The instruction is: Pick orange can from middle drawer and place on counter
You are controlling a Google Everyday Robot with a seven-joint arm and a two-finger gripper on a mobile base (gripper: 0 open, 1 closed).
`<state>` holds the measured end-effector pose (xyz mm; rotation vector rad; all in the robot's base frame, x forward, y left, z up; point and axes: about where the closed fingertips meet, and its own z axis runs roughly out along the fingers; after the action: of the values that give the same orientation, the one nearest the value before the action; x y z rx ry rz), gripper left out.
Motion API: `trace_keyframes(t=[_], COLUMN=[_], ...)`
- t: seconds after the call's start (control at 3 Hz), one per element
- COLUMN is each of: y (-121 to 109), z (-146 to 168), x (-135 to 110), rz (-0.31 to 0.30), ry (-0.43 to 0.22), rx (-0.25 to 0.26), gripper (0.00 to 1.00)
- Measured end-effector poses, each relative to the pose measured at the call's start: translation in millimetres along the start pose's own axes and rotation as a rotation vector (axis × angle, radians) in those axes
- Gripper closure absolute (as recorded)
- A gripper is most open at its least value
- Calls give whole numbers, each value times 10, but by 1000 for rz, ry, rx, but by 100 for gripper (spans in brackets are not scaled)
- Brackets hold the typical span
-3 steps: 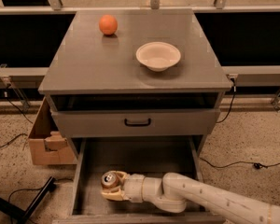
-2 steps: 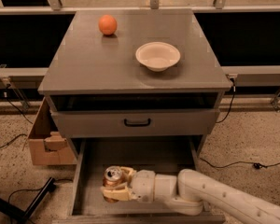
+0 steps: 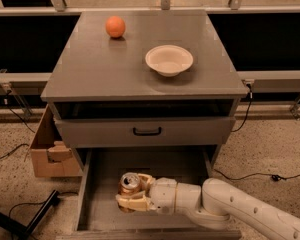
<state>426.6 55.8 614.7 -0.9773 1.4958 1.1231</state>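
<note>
— Where do we stand?

— Our gripper (image 3: 130,195) sits well above the floor of the open drawer (image 3: 102,204), toward its left front. The fingers (image 3: 132,203) are clamped on the can (image 3: 129,182), which stands about upright with its silver top up. It hangs clear of the drawer floor.

— What worries us from here?

— Three things. The can is a smooth metal cylinder and we hold it low on the body, so a quick swing could let it tilt or slide out. Next, the closed drawer front (image 3: 147,131) and the edge of the tabletop (image 3: 90,74) hang over the back of the drawer. If we lift without drawing back first, the can or the arm (image 3: 240,211) may strike them. Last, the tabletop is flat, smooth and grey, but it carries a round orange fruit (image 3: 115,27) at the back left and a shallow white bowl (image 3: 169,60) right of centre. A bump would send the fruit rolling.

— So where do we set the can down?

— We judge the front left best, well apart from both. The drawer walls are low and its floor is plain grey, so the way out looks open.
</note>
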Motion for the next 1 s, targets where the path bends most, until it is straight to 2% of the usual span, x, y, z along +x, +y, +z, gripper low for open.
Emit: trace_keyframes(t=[0.33,0.67,1.0], y=[13,191,271], z=[22,54,114], x=[-193,-1129,-1922], rz=[-17,-18,-43], ry=[23,33,46], rx=[-11,-39,19], gripper=[100,100,100])
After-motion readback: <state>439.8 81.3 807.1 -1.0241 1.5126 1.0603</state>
